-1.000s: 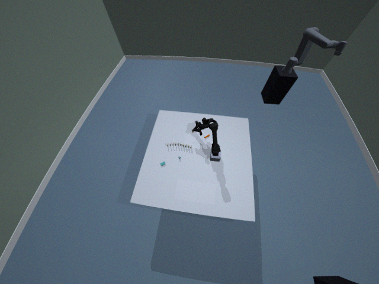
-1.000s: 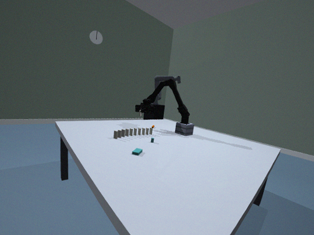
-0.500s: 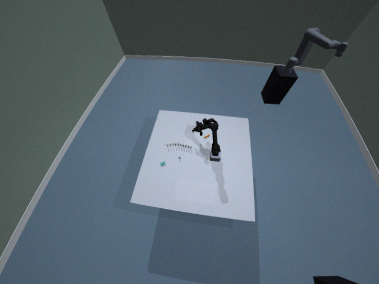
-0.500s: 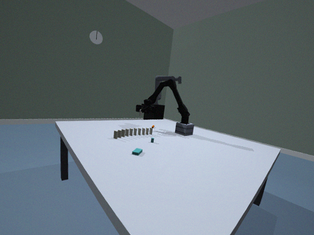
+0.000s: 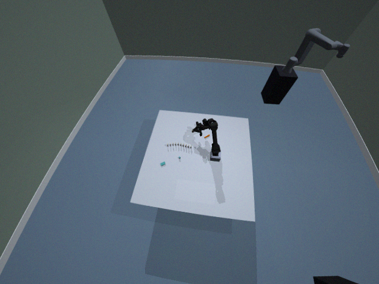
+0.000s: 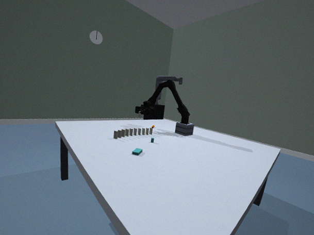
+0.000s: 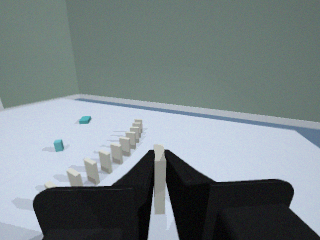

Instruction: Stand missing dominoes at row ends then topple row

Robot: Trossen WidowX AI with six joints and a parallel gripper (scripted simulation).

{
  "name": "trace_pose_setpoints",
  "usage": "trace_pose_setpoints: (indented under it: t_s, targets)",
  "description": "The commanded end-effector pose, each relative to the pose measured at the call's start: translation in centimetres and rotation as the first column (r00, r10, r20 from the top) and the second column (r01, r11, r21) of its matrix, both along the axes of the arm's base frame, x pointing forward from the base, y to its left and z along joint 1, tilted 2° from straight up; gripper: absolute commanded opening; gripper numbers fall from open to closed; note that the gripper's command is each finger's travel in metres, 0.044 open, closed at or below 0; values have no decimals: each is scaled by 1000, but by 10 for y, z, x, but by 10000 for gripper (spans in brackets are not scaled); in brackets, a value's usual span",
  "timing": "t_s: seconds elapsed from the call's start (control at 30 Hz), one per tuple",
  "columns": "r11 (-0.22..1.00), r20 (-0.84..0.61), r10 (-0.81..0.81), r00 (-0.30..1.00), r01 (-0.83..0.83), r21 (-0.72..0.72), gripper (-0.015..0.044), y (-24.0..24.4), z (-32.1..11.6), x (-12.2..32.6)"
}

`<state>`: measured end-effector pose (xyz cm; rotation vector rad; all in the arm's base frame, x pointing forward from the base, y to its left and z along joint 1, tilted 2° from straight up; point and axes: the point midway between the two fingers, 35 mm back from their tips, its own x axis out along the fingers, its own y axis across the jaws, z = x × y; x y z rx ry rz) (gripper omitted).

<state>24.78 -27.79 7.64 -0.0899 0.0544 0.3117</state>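
The black parallel-jaw gripper [image 5: 196,132] [image 6: 140,112] [image 7: 158,154] is grasping a cream rectangular domino [image 7: 159,180], apparently needing careful lowering at the row's end.

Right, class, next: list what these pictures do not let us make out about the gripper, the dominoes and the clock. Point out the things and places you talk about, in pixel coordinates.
- Held domino [image 7: 159,182], wrist view: its broad faces are hidden, turned edge-on between the gripper's [image 5: 196,132] [image 7: 159,167] fingers.
- Nearest standing domino [image 7: 51,185], wrist view: its lower part is hidden behind the gripper.
- Fingertips, top view: too small and dark to show their grip.
- Wall clock [image 6: 96,37], exterior view: any numerals are too small or blurred to read.
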Motion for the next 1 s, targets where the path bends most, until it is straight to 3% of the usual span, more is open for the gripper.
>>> trace_pose_setpoints:
  t_s: [0.0, 0.97]
  targets:
    - [1000, -6, 1, 1000, -1, 19, 21, 0, -20, 2]
    - [1000, -8, 0, 1000, 1, 26, 21, 4, -96, 11]
